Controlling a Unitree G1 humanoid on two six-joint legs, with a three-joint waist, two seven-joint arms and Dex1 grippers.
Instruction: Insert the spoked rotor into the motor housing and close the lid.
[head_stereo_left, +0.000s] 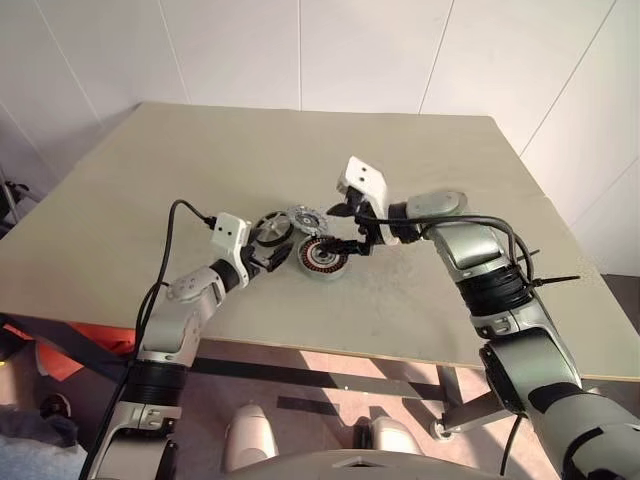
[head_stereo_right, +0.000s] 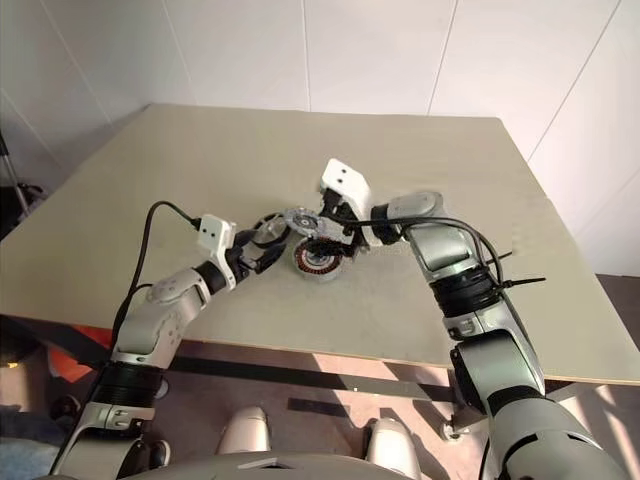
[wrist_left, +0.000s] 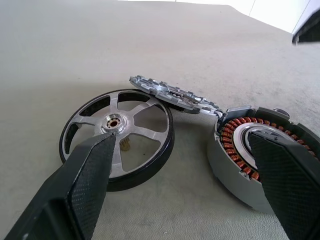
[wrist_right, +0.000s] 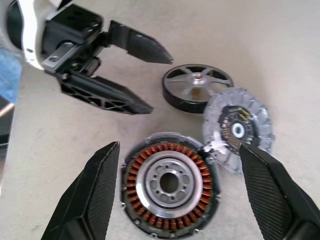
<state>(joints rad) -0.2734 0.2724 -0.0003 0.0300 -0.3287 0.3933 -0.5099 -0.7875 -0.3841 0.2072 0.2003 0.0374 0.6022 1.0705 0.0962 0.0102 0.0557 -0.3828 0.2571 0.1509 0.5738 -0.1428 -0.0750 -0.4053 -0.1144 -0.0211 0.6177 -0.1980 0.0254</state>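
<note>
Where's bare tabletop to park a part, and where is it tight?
Free: the table beyond the lid to its far edge, and the near strip before the motor housing. Crowded: mid-table, where the spoked rotor, lid and housing cluster between the open left gripper and right gripper.

No text, label, brand or number can be read anywhere, as far as these views allow.

Bright, even daylight; soft shadows fall under the table (head_stereo_left: 180, 170) toward six o'clock, with sunlit floor patches there. The right wrist view is slightly blurred, the lid (wrist_right: 239, 131) smeared; fingers at its edges are soft
</note>
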